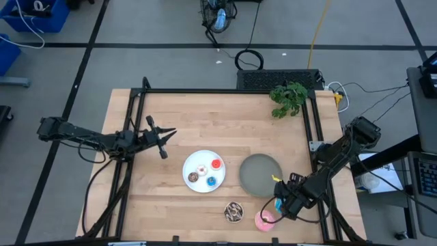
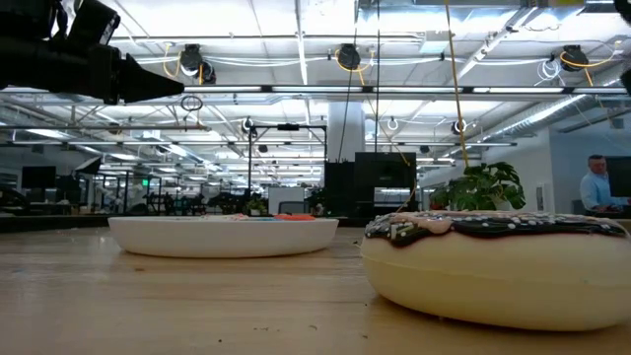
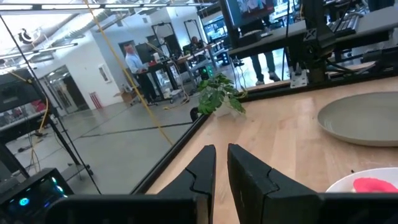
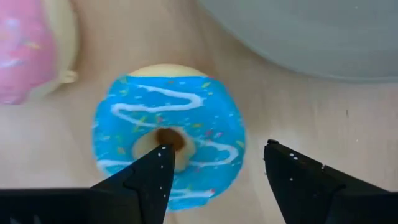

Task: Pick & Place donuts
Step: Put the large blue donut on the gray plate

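We see the right gripper point(image 1: 279, 205) low over the table point(image 1: 205, 130), at about five o'clock from the table's centre. Its jaws are closing, about half open. In the right wrist view one finger lies over the ring of the blue sprinkled donut point(image 4: 168, 144) and the other point(image 4: 305, 177) stands on bare wood just outside it; nothing is grasped. The blue sprinkled donut lies flat on the wood, just beside the rim of the grey plate point(image 1: 260, 173), which sits at its eleven o'clock in the high view.

The pink donut point(image 1: 265, 219) lies just beside the blue one, at its seven o'clock in the high view, and shows at the edge of the right wrist view point(image 4: 28, 46). The chocolate-drizzled donut point(image 1: 234, 212) rests on the wood at nine o'clock from the pink one, a little apart; it fills the foreground of the low view point(image 2: 498, 264).

The white plate point(image 1: 203, 171) sits near the table's centre, at nine o'clock from the grey plate, and carries four tiny donuts: red point(image 1: 216, 164), pale pink point(image 1: 202, 169), brown point(image 1: 193, 178) and blue point(image 1: 212, 182).

The left gripper point(image 1: 166, 140) hangs above the table at ten o'clock from the white plate, its fingers point(image 3: 202, 171) nearly closed with a slim gap, clenched on nothing.

A small green plant point(image 1: 288, 98) stands near the table's one o'clock corner.
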Robot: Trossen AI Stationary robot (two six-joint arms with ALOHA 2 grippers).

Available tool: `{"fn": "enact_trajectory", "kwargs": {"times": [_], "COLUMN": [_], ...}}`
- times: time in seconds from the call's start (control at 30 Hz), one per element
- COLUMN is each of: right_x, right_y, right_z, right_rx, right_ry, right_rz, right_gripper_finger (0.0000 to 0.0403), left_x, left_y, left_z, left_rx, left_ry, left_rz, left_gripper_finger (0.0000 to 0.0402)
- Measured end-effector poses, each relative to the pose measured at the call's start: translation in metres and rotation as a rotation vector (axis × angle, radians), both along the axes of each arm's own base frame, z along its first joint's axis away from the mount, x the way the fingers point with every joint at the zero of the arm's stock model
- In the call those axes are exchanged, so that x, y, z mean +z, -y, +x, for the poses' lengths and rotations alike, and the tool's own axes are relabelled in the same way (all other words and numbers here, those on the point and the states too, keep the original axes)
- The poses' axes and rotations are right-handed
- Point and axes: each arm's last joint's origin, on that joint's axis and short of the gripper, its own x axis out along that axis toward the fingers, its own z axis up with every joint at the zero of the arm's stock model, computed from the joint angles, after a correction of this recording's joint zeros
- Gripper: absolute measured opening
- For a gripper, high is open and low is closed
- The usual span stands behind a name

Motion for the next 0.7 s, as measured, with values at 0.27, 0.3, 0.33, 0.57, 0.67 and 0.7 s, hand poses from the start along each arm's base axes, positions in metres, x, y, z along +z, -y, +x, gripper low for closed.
{"fn": "enact_trajectory", "kwargs": {"times": [0.27,0.3,0.33,0.57,0.67,0.7], "right_x": [-0.028,-0.029,-0.03,-0.02,-0.008,-0.004], "right_y": [0.009,0.01,0.01,0.013,0.016,0.017], "right_z": [-0.008,-0.009,-0.01,-0.013,-0.017,-0.017], "right_rx": [-0.028,-0.047,-0.065,-0.071,-0.062,-0.06], "right_ry": [0.033,0.028,0.023,0.017,0.02,0.039], "right_rz": [0.042,0.039,0.037,0.083,0.127,0.145], "right_gripper_finger": [0.0211,0.0205,0.0196,0.0071,0.0016,0.0013], "left_x": [-0.002,-0.002,-0.002,-0.002,-0.003,-0.003], "left_y": [0.0,0.0,0.0,0.0,0.0,0.0], "left_z": [0.0,0.0,0.0,0.0,0.0,0.0], "left_rx": [-0.001,-0.001,-0.001,-0.001,-0.001,-0.001], "left_ry": [-0.017,-0.017,-0.017,-0.017,-0.02,-0.019], "left_rz": [-0.016,-0.016,-0.016,-0.016,-0.016,-0.02], "left_gripper_finger": [0.0049,0.0049,0.0049,0.0049,0.0049,0.0049]}}
